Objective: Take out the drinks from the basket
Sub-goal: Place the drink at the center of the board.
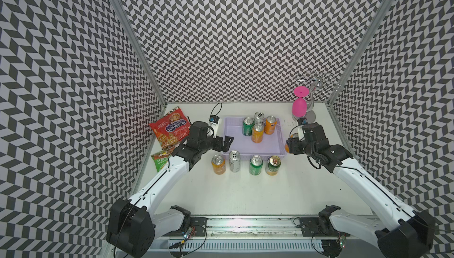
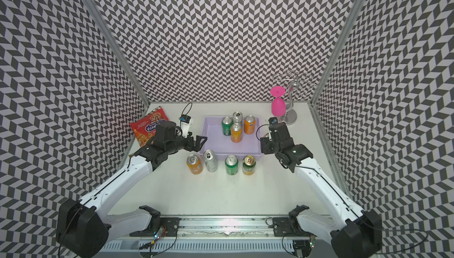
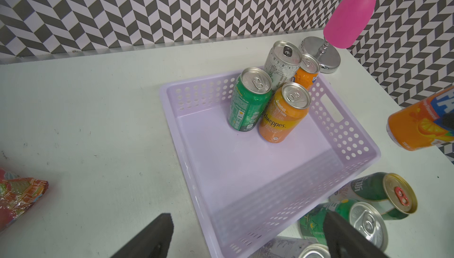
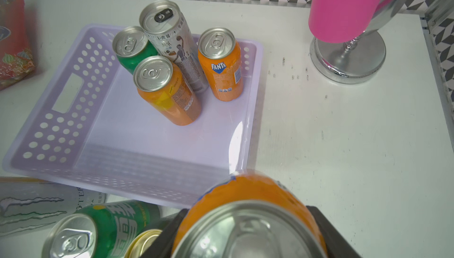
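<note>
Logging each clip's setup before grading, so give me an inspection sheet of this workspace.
Surface: white table, lightly scuffed.
Job's things: lavender basket holds four upright cans: green can, silver-white can, Fanta can, Schweppes can. Before it on the table stand front orange can, front silver can, front green can, green-and-gold can. Held orange can hangs at the basket's right rim.
Clutter: red snack bag and green snack bag at the left; pink goblet upside down on a chrome rack, back right.
Grippers: left pincer open, empty, over the basket's near-left corner; right pincer shut on the held orange can.
Cables: black cable loops at both wrists; loose wires by the front rail.
Surroundings: chevron walls on three sides.
</note>
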Available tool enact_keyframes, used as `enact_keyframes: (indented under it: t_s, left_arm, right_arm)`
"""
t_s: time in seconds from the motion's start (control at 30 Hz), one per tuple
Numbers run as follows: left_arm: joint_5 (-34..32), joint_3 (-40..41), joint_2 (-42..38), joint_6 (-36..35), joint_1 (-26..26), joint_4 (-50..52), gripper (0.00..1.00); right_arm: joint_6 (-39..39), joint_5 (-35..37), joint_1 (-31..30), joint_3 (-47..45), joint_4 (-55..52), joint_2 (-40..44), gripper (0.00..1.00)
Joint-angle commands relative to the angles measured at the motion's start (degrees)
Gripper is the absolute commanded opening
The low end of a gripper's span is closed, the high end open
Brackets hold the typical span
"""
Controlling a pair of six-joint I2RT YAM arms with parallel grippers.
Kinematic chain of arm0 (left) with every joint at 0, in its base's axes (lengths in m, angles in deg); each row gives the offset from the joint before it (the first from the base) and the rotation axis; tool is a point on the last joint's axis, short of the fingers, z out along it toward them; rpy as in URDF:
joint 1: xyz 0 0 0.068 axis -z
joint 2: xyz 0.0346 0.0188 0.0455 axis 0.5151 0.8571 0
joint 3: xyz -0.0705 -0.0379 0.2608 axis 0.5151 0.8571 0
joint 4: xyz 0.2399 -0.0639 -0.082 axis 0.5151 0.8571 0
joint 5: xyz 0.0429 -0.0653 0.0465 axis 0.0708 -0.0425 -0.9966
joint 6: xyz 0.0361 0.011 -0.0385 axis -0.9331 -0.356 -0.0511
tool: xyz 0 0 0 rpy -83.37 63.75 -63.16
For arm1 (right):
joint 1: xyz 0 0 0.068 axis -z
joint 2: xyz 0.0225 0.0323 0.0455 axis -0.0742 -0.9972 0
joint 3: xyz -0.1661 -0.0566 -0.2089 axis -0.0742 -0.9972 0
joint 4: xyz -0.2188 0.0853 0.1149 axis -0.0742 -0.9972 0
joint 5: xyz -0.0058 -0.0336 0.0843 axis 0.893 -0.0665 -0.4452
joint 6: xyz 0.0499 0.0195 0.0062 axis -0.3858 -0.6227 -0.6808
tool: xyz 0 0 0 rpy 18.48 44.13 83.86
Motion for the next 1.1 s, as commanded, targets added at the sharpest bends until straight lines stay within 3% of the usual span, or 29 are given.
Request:
enact_keyframes:
  t_s: [0.0, 0.6, 1.07]
  left_arm:
    - [-0.1, 0.5, -1.4, -0.6, -0.6, -0.1, 0.99]
    - [1.5, 0.8, -2.2, -0.3, -1.8, -0.7, 0.99]
    - [1.7, 1.1, -2.0, -0.2, -2.6, -0.9, 0.99]
  right_arm:
    - [-4.6, 1.4, -0.2, -2.2, 3.3, 4.3, 0.55]
    - [-16.0, 3.3, -4.8, -11.9, 5.5, 6.5, 0.54]
    - [-18.3, 6.3, -7.8, -15.5, 9.5, 2.3, 0.55]
